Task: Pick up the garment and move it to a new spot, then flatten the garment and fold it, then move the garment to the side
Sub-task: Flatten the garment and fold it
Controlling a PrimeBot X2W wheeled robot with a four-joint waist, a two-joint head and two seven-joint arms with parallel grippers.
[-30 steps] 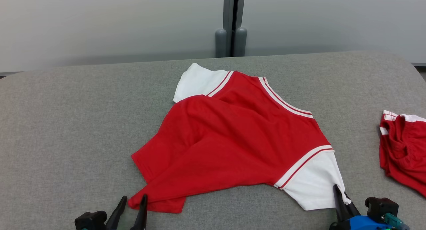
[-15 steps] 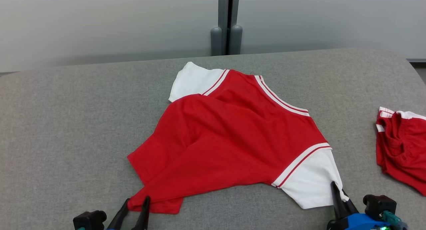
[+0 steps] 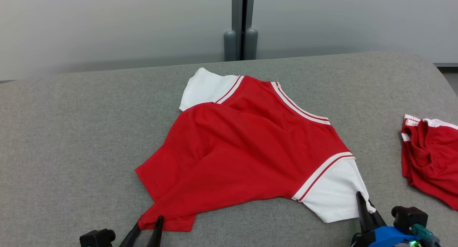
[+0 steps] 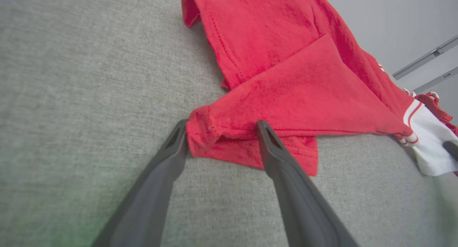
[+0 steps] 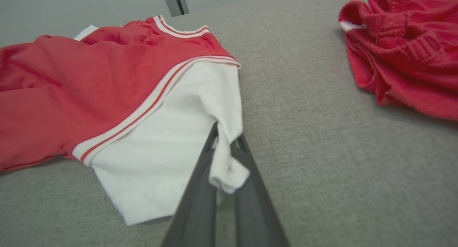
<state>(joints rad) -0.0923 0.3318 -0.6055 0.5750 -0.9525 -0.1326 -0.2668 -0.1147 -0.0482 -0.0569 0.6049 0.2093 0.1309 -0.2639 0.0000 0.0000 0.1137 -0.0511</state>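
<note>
The garment [image 3: 250, 150] is a red shirt with white sleeves, lying partly spread on the grey padded table [image 3: 71, 132]. My left gripper [image 3: 148, 225] is open at the near left. In the left wrist view its two fingertips [image 4: 263, 127] straddle the folded red hem corner [image 4: 214, 132] without closing on it. My right gripper [image 3: 362, 207] is shut on the edge of the near white sleeve [image 3: 336, 193]. In the right wrist view the sleeve cloth [image 5: 229, 161] bunches between the two fingers of the right gripper [image 5: 227, 132].
A second, crumpled red garment with white trim [image 3: 429, 161] lies at the table's right edge, also at the upper right of the right wrist view [image 5: 404, 50]. A grey wall with a vertical post [image 3: 240, 25] stands behind the table. Bare table stretches to the left.
The left gripper has sunk slightly, and the red hem corner still lies between its open fingers. The right gripper keeps its hold on the sleeve. The head camera has shifted slightly.
</note>
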